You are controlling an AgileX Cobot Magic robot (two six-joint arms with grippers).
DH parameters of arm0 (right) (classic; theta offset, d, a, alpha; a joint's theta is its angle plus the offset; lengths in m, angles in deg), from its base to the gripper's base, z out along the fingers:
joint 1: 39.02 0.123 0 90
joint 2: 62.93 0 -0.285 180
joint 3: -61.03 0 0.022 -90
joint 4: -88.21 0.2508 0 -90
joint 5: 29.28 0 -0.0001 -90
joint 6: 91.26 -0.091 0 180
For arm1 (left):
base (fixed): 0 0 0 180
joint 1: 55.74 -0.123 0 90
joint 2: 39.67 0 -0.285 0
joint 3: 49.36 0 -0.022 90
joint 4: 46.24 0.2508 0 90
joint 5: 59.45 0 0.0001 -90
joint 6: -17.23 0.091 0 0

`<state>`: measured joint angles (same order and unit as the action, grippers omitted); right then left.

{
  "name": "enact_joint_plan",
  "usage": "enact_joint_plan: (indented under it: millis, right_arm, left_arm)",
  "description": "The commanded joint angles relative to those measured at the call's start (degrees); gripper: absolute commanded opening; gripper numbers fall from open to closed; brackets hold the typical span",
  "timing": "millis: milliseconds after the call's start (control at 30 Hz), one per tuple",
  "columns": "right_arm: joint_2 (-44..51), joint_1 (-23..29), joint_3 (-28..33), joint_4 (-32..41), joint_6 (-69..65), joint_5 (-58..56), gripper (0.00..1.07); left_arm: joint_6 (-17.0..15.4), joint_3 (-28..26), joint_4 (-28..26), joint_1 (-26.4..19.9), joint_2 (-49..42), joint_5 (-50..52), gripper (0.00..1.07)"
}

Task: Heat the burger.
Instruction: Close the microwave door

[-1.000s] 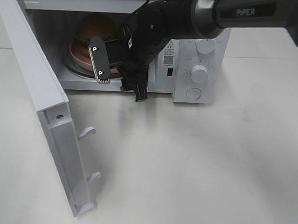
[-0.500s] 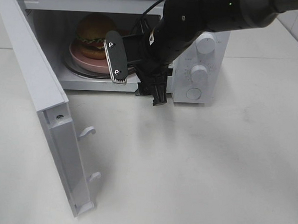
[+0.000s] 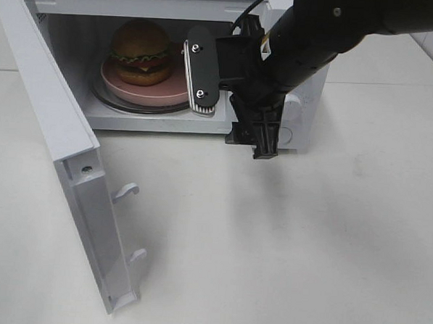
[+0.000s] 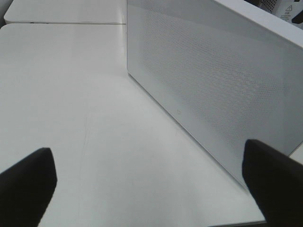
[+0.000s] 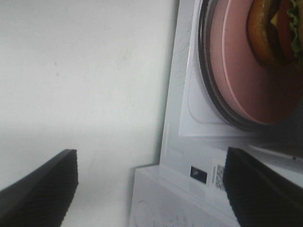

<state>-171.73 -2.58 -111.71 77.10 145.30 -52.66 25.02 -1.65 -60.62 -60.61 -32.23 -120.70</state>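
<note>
In the right wrist view we get only a slice of the burger [image 5: 271,33], the frame edge cutting off the rest, and the pink plate [image 5: 239,85] runs out of frame too. The label [image 5: 217,177] on the microwave [image 5: 184,71] is too small for us to read. From above, the right arm [image 3: 317,37] hides most of the control panel [image 3: 297,126]. Of the left end effector [image 4: 151,189] we see only two blurred, cropped fingertips [image 4: 28,184].

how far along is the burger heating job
Done: the burger sits on its pink plate inside the microwave. In hand: the right claw hangs open and empty before the opening. Left: the door stands wide open; it needs shutting, then the microwave starting.
</note>
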Motion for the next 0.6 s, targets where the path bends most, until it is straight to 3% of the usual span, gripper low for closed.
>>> enact_joint_plan:
  millis: [33, 367, 600]
  right_arm:
    - [4.8, -0.2, 3.5, -2.6, -5.3, -3.2, 0.79]
    - [13.5, -0.2, 9.1, -4.2, -25.4, -12.5, 0.76]
    - [16.7, -0.2, 9.9, -4.3, -39.9, -18.6, 0.76]
  left_arm:
    - [-0.2, 0.0, -0.1, 0.1, -0.9, 0.3, 1.00]
    - [-0.2, 0.0, -0.1, 0.1, -0.9, 0.3, 1.00]
    - [-0.2, 0.0, -0.1, 0.1, -0.9, 0.3, 1.00]
